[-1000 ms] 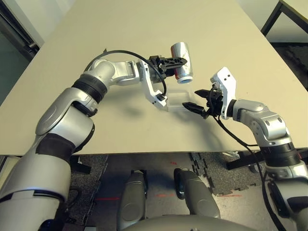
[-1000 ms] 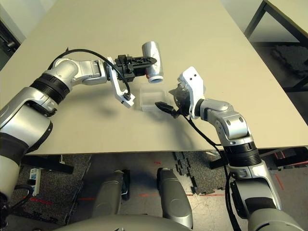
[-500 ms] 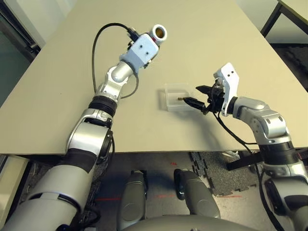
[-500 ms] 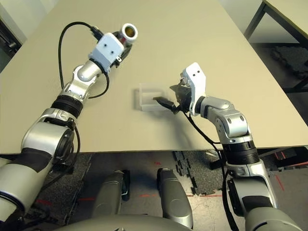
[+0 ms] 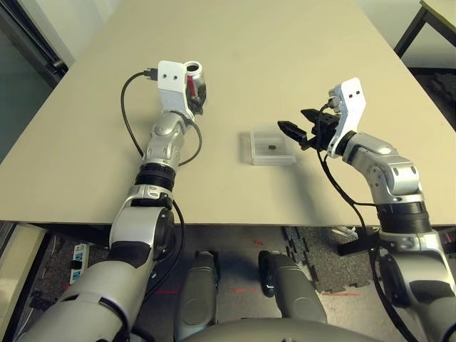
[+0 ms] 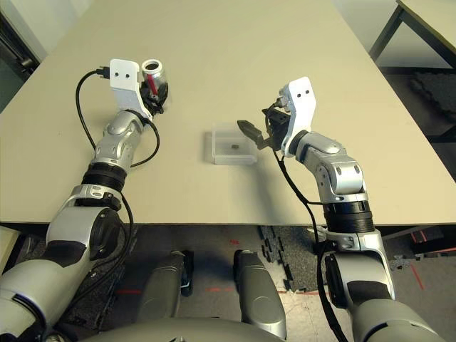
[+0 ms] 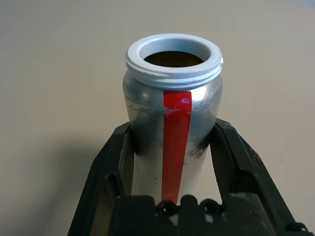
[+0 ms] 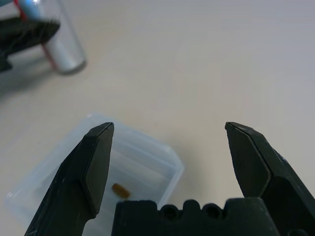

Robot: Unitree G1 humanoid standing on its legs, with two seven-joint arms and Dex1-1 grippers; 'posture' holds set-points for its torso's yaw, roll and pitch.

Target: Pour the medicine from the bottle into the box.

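The silver-grey bottle (image 5: 194,77) with its red stripe is held upright above the table, left of the box, uncapped, its mouth open upward. My left gripper (image 7: 172,147) is shut on the bottle (image 7: 172,113), one finger on each side. The clear box (image 5: 271,144) lies mid-table with the medicine (image 5: 273,147), a small brown piece, inside it. My right gripper (image 5: 298,124) hovers open just right of the box, holding nothing. In the right wrist view, the box (image 8: 147,157) and the medicine (image 8: 118,190) lie below my open right gripper (image 8: 167,130).
The beige table (image 5: 299,57) stretches wide behind and around the box. A dark table leg (image 5: 410,32) stands off the far right corner. A black cable (image 5: 128,114) loops beside my left forearm.
My left arm swung the bottle from its tilt over the box to the left and turned it upright. The medicine now lies in the box. My right gripper drew back slightly rightward.
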